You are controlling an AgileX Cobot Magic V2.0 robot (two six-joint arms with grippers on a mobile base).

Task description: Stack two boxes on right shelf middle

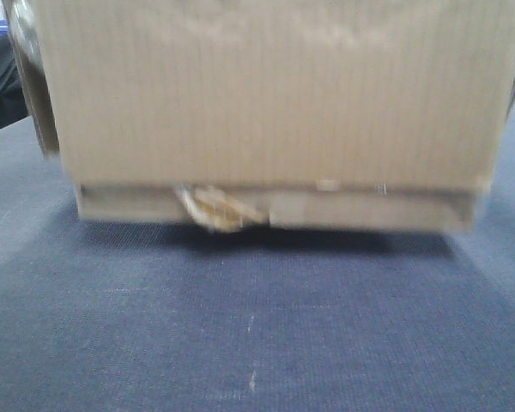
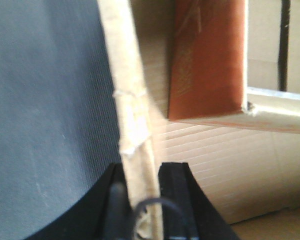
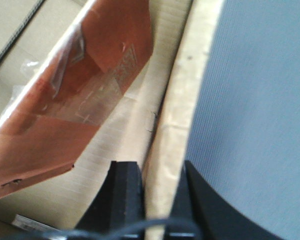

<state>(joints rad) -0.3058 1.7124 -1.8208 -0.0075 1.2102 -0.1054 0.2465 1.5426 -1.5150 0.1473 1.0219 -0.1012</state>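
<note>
One brown cardboard box [image 1: 275,94] fills the upper front view, blurred, with torn yellowish tape [image 1: 215,209] at its lower edge and a dark shadow under it. My left gripper [image 2: 142,170] is shut on the box's left wall [image 2: 132,90], one black finger inside and one outside. On the opposite wall [image 3: 182,95] my right gripper [image 3: 157,167] is shut the same way. Neither gripper shows in the front view. A second, smaller box shows inside the first, and the shelf is out of view.
A dark blue-grey cloth surface [image 1: 257,326] lies under and in front of the box, and shows outside its walls [image 2: 45,100] [image 3: 260,100]. A reddish-brown taped box sits inside the box. Dark objects [image 1: 0,77] stand at far left.
</note>
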